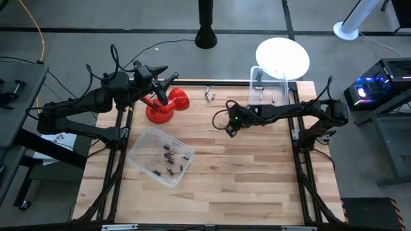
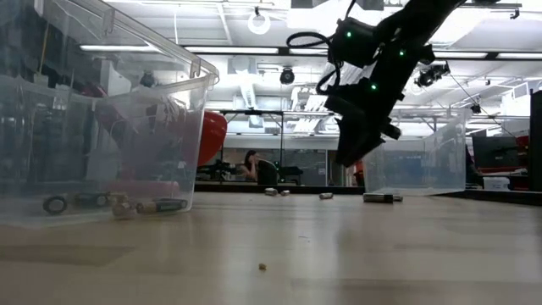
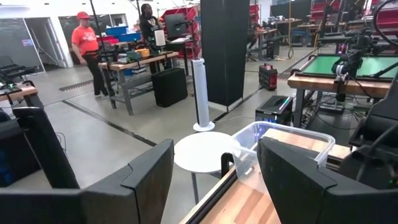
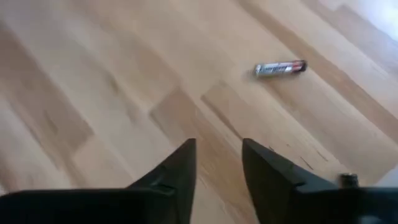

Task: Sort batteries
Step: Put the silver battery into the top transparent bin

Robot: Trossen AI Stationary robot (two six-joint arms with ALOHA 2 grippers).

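Note:
Several dark batteries [image 1: 168,160] lie on the floor of the clear bin [image 1: 142,142] at the near left. A few more batteries [image 1: 266,98] lie in the clear bin [image 1: 286,82] at the far right. Three loose batteries [image 1: 210,94] rest on the table at the far middle. A silvery battery [image 4: 280,68] lies on its side on the wood ahead of my right gripper [image 4: 217,146], which hangs open above the table's middle [image 1: 230,128], pointing down at a slant with nothing between its fingers. My left gripper [image 3: 214,180] is open and held high and level at the far left [image 1: 160,77].
A red desk lamp [image 1: 167,106] stands on the table under my left gripper. A white round stand [image 1: 282,58] is beyond the far edge. The low view shows loose batteries [image 2: 377,198] on the wood below my right gripper [image 2: 351,157]. People are in the room beyond.

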